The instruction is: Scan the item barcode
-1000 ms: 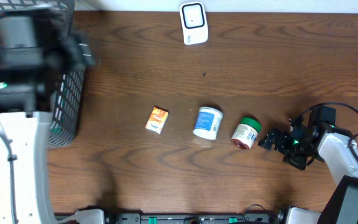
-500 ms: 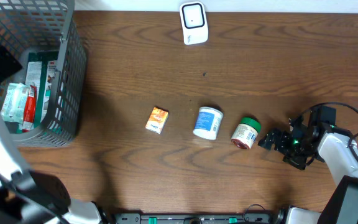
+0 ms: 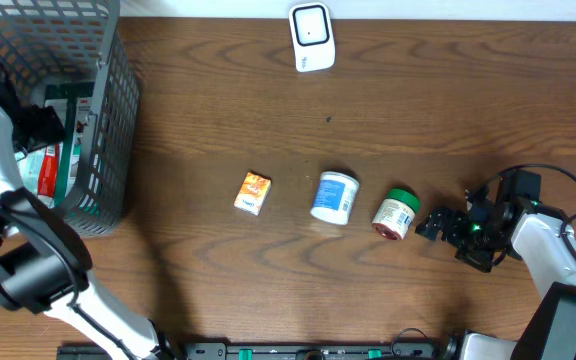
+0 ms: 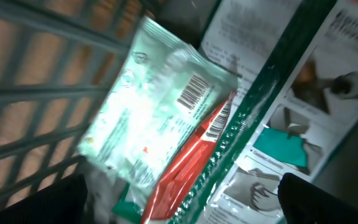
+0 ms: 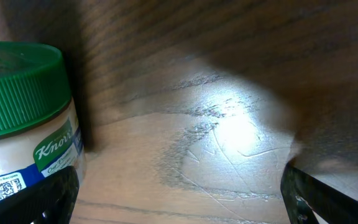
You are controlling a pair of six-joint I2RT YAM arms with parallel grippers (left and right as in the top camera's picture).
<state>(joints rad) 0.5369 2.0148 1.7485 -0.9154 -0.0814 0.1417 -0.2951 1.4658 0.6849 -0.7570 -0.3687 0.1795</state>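
In the left wrist view my left gripper [image 4: 179, 208] stands open inside the grey wire basket [image 3: 108, 120], just over a pale green packet [image 4: 160, 106] whose barcode faces up. That packet lies on a red packet [image 4: 194, 162] and a green-and-white package [image 4: 272, 124]. Nothing is held between the fingers. Overhead, the left gripper [image 3: 56, 125] reaches into the basket from its left side. The white scanner [image 3: 311, 37] stands at the far edge of the table. My right gripper [image 3: 436, 226] rests open on the table, just right of a green-lidded jar [image 5: 17, 124].
An orange box [image 3: 253, 192], a white-and-blue tub [image 3: 335, 197] and the green-lidded jar [image 3: 396, 214] lie in a row mid-table. The basket's wire walls close in around the left gripper. A cable loops behind the right arm [image 3: 548, 245].
The left arm has swung from above the basket to its left side and now reaches into it, jaws a touch wider. The right arm and the table items have not moved.
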